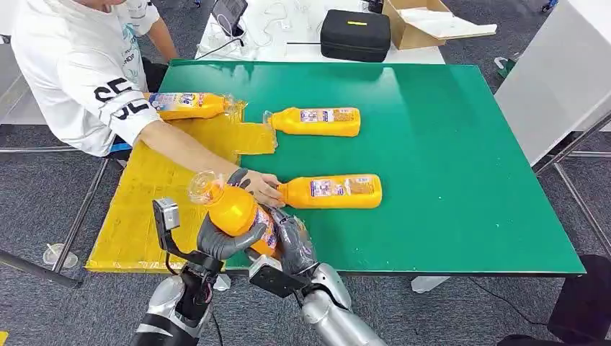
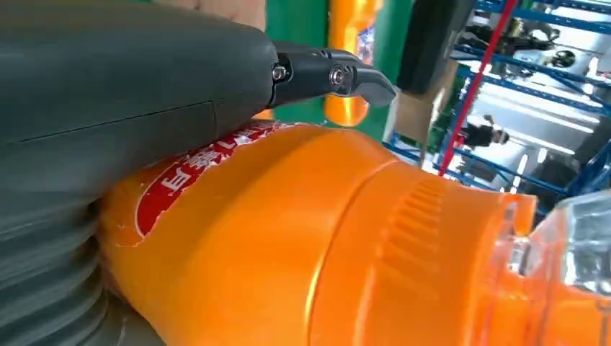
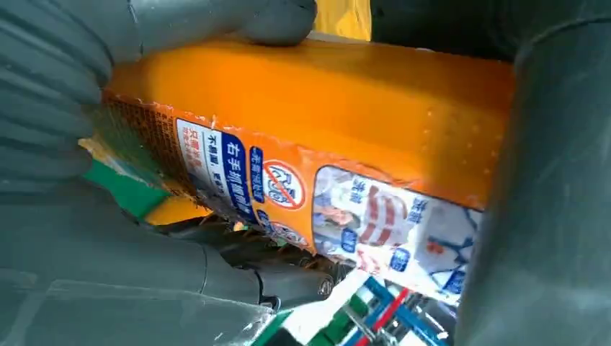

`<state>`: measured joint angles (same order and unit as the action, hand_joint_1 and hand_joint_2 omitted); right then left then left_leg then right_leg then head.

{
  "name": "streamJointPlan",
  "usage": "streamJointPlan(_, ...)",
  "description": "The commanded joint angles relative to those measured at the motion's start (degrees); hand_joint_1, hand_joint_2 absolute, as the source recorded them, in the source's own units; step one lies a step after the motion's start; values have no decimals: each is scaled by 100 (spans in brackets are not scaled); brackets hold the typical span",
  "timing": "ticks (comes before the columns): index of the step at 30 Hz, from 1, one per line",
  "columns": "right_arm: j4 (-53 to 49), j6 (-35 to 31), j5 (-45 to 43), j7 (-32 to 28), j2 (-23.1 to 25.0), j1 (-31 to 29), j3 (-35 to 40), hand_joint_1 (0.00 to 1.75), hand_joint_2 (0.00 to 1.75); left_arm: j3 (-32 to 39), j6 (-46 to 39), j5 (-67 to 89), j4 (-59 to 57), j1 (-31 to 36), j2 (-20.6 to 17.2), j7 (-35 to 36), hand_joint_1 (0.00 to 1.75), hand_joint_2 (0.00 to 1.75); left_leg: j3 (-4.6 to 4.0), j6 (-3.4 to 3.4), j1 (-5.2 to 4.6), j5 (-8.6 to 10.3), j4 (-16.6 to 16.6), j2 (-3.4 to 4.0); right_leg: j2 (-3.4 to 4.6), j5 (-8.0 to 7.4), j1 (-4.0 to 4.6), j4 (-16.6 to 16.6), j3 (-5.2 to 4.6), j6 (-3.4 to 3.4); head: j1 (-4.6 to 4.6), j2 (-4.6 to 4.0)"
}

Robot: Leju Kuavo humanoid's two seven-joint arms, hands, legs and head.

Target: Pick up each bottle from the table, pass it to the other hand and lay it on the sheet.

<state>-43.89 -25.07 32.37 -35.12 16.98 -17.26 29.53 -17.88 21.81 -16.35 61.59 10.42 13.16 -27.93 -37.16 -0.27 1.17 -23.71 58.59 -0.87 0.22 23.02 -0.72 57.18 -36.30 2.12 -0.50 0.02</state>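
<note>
An orange bottle with a clear cap point(image 1: 234, 209) is held tilted over the table's front edge, cap toward the yellow sheet point(image 1: 137, 223). My left hand point(image 1: 220, 243) grips its middle from below and my right hand point(image 1: 292, 244) grips its base. In the left wrist view the bottle point(image 2: 288, 238) lies under my left hand point(image 2: 130, 86). In the right wrist view its labelled base point(image 3: 310, 108) sits in my right hand point(image 3: 86, 238). Two bottles point(image 1: 331, 191) point(image 1: 317, 121) lie on the green table point(image 1: 461, 158). A third bottle point(image 1: 189, 105) lies on the sheet's far end.
A person in a white shirt point(image 1: 79, 65) stands at the left, one hand point(image 1: 263, 189) touching the cap end of the near bottle on the table. Beyond the table are a black case point(image 1: 355, 34) and a cardboard box point(image 1: 425, 21). A white table point(image 1: 555, 79) stands at the right.
</note>
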Motion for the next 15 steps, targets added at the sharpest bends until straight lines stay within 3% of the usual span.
streamJointPlan(1,984,153,-19,68,43,-296,514,175,175,-257,207,-53,-478,346,-72,-62,0,175,57,9,0,-14,-7,8,-5,13,6,-7,57,-13,-2,-2)
streamJointPlan(2,984,153,-19,68,43,-296,514,175,175,-257,207,-53,-478,346,-72,-62,152,175,27,6,-2,-5,-5,1,-6,6,2,-4,28,-7,0,-2)
streamJointPlan(3,971,162,-40,68,35,-291,505,175,175,-244,204,-47,-423,316,-77,-84,175,175,38,7,0,-9,-4,5,-4,9,4,-5,38,-9,0,-2)
streamJointPlan(9,939,161,-52,88,29,-276,496,175,175,-174,229,-134,-393,284,-59,-87,175,175,11,3,-1,0,-4,-1,-5,3,0,-3,11,-4,0,-2)
streamJointPlan(15,917,168,-48,110,26,-262,508,175,175,-92,259,-250,-334,266,-31,-86,175,175,36,6,1,-9,-3,1,-7,10,5,-4,38,-9,-2,0)
